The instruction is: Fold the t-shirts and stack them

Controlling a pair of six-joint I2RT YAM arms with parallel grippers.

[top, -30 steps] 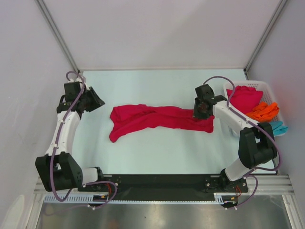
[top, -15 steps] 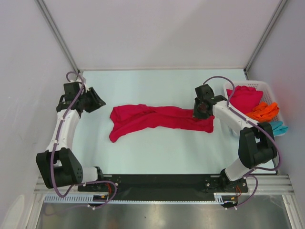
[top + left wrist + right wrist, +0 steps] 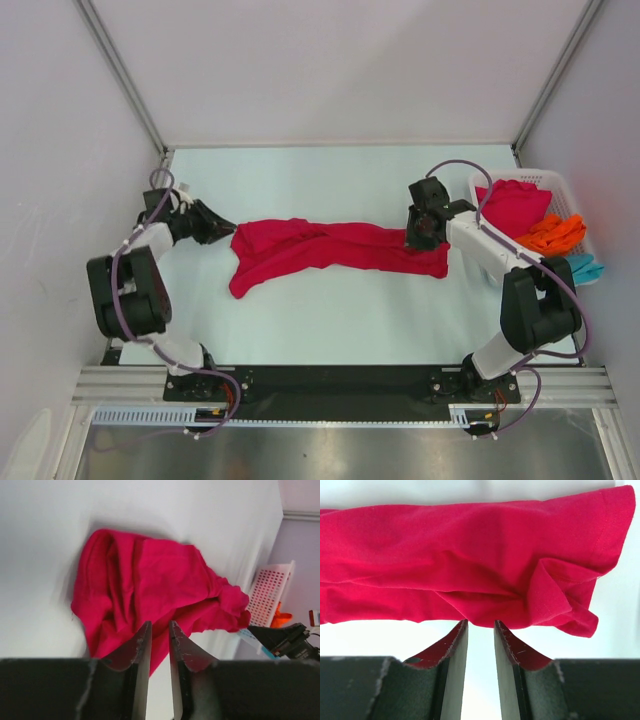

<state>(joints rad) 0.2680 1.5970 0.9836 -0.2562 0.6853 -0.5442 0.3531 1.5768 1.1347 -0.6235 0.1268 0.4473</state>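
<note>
Basically still the spreading-out step: crimson t-shirt [image 3: 335, 248] lies bunched lengthwise mid-counter [image 3: 330, 310], right tool [image 3: 424, 236] hovering empty over its right end, left tool [image 3: 222, 231] slightly parted, empty, beside the left end, which it needs to grip next.

Even, bright, diffuse light from above — shadows stay soft and short under the crimson t-shirt [image 3: 335, 247] on the counter [image 3: 330, 310]. The overhead view is sharp. The left wrist view is smeared with motion blur; the right wrist view is crisp, its background nearly overexposed.
</note>
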